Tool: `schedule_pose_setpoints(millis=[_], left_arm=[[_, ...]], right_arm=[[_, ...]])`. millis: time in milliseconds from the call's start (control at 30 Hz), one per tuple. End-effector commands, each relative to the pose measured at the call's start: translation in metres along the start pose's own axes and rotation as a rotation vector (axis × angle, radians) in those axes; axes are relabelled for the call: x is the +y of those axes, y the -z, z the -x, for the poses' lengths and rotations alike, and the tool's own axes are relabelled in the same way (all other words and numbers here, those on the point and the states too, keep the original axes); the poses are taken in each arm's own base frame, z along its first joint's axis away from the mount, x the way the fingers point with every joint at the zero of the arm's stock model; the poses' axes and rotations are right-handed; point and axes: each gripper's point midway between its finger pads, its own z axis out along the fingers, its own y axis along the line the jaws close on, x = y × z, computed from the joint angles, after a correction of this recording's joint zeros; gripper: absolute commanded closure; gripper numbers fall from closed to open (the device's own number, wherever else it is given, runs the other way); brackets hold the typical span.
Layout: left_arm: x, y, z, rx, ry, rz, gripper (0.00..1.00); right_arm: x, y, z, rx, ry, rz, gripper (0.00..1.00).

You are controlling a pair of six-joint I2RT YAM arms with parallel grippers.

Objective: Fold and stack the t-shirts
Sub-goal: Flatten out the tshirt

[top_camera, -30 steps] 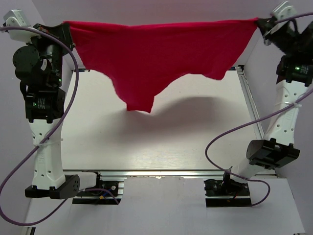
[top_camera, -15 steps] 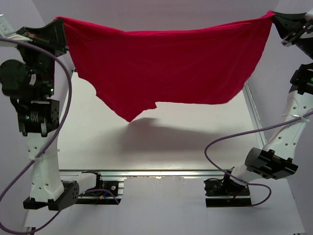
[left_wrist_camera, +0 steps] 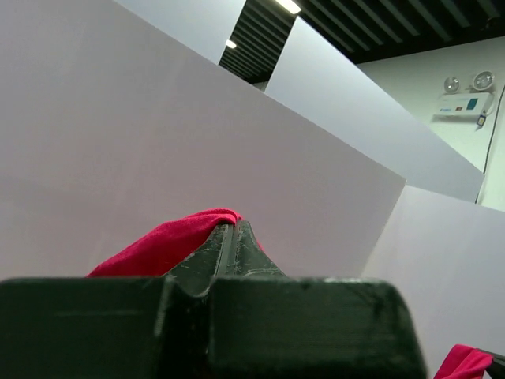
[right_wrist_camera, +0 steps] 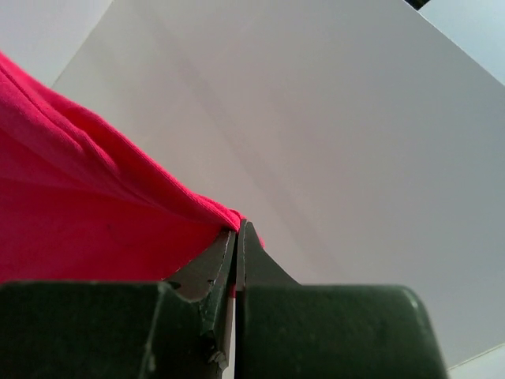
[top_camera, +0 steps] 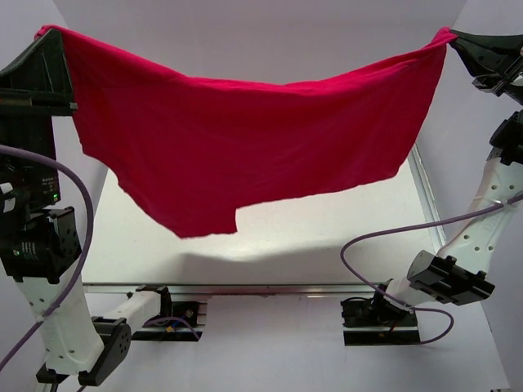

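Note:
A bright red t-shirt [top_camera: 245,139] hangs spread in the air high above the table, stretched between both arms. My left gripper [top_camera: 47,34] is shut on its upper left corner, and the red cloth [left_wrist_camera: 158,245] bunches over the left side of the pinched fingertips [left_wrist_camera: 230,229]. My right gripper [top_camera: 452,37] is shut on the upper right corner; red fabric [right_wrist_camera: 87,213] runs down and left from its closed tips [right_wrist_camera: 237,229]. The shirt sags in the middle, and its lowest flap [top_camera: 200,222] hangs towards the left.
The white table [top_camera: 327,245] lies below, with the shirt's shadow on it. White walls [top_camera: 270,33] close in the back and sides. A metal rail [top_camera: 245,287] runs along the near edge, between the arm bases. Purple cables [top_camera: 384,237] loop beside both arms.
Both grippers have risen and come towards the camera with the shirt. The left one moved further left, and the cloth now hangs larger and lower in view.

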Motion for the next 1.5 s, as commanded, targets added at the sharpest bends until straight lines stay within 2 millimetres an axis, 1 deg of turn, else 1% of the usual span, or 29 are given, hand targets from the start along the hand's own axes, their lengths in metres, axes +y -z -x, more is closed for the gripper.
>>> schedule_pose_setpoints(millis=[0,67,133,167,233,267,367,400,500,533,567,633,733,767,800,833,867,900,967,1000,1067,1100,1133,1200,1267,1333,1367,1400,1467], left_arm=[[0.020,-0.004,-0.025,0.053,-0.006,0.056,1.00],[0.038,-0.009,-0.049,0.102,-0.007,0.095,1.00],[0.054,-0.016,-0.078,0.158,0.000,0.118,1.00],[0.064,-0.018,-0.097,0.198,0.002,0.131,1.00],[0.080,-0.023,-0.124,0.239,0.004,0.150,1.00],[0.095,-0.023,-0.147,0.272,0.005,0.172,1.00],[0.123,-0.021,-0.189,0.331,0.016,0.211,1.00],[0.139,-0.015,-0.215,0.381,0.017,0.243,1.00],[0.176,-0.003,-0.270,0.461,0.030,0.298,1.00],[0.185,0.001,-0.283,0.479,0.034,0.313,1.00],[0.194,0.006,-0.307,0.528,0.045,0.308,1.00],[0.211,0.014,-0.336,0.548,0.061,0.312,1.00],[0.237,0.020,-0.379,0.574,0.063,0.316,1.00],[0.255,0.029,-0.406,0.622,0.064,0.351,1.00],[0.263,0.028,-0.415,0.633,0.053,0.364,1.00],[0.271,0.030,-0.426,0.650,0.043,0.374,1.00],[0.279,0.031,-0.436,0.666,0.040,0.385,1.00],[0.295,0.038,-0.459,0.707,0.028,0.406,1.00],[0.305,0.032,-0.473,0.713,0.022,0.413,1.00],[0.320,0.040,-0.495,0.752,0.017,0.435,1.00],[0.327,0.031,-0.505,0.748,0.014,0.435,1.00],[0.340,0.038,-0.523,0.773,0.015,0.456,1.00],[0.339,0.027,-0.523,0.759,0.015,0.441,1.00],[0.351,0.031,-0.541,0.782,0.014,0.451,1.00],[0.348,0.015,-0.537,0.754,0.006,0.430,1.00],[0.361,0.020,-0.553,0.775,-0.010,0.444,1.00],[0.360,0.013,-0.550,0.761,-0.020,0.435,1.00],[0.363,0.012,-0.552,0.762,-0.027,0.436,1.00],[0.368,0.014,-0.561,0.772,-0.035,0.438,1.00]], right_arm=[[-0.005,0.001,0.001,-0.021,-0.046,-0.047,1.00],[-0.006,0.005,-0.028,0.009,-0.135,-0.056,1.00],[0.005,0.004,-0.048,0.028,-0.186,-0.020,1.00],[0.015,0.007,-0.076,0.050,-0.265,-0.015,1.00],[0.031,-0.001,-0.096,0.061,-0.206,0.010,1.00],[0.052,0.001,-0.134,0.135,-0.363,0.005,1.00],[0.088,-0.010,-0.184,0.201,-0.356,0.036,1.00],[0.109,-0.010,-0.210,0.223,-0.423,0.046,1.00],[0.136,-0.013,-0.265,0.290,-0.501,0.035,1.00],[0.139,-0.015,-0.278,0.311,-0.518,0.026,1.00],[0.148,-0.015,-0.306,0.343,-0.549,0.031,1.00],[0.156,-0.022,-0.331,0.362,-0.570,0.032,1.00],[0.186,-0.029,-0.400,0.432,-0.644,0.050,1.00],[0.192,-0.033,-0.413,0.447,-0.646,0.060,1.00],[0.189,-0.037,-0.424,0.469,-0.647,0.050,1.00],[0.204,-0.035,-0.454,0.506,-0.690,0.060,1.00],[0.208,-0.037,-0.464,0.521,-0.698,0.060,1.00],[0.209,-0.036,-0.480,0.552,-0.702,0.046,1.00],[0.214,-0.037,-0.507,0.592,-0.723,0.040,1.00],[0.215,-0.034,-0.519,0.626,-0.725,0.020,1.00],[0.215,-0.035,-0.540,0.649,-0.726,0.005,1.00],[0.216,-0.035,-0.548,0.667,-0.731,-0.011,1.00],[0.217,-0.036,-0.560,0.679,-0.739,-0.018,1.00],[0.222,-0.032,-0.578,0.710,-0.753,-0.039,1.00],[0.215,-0.034,-0.585,0.716,-0.727,-0.065,1.00],[0.217,-0.029,-0.600,0.750,-0.733,-0.103,1.00],[0.217,-0.027,-0.610,0.772,-0.731,-0.125,1.00],[0.209,-0.028,-0.609,0.773,-0.727,-0.143,1.00],[0.213,-0.025,-0.624,0.805,-0.738,-0.161,1.00]])
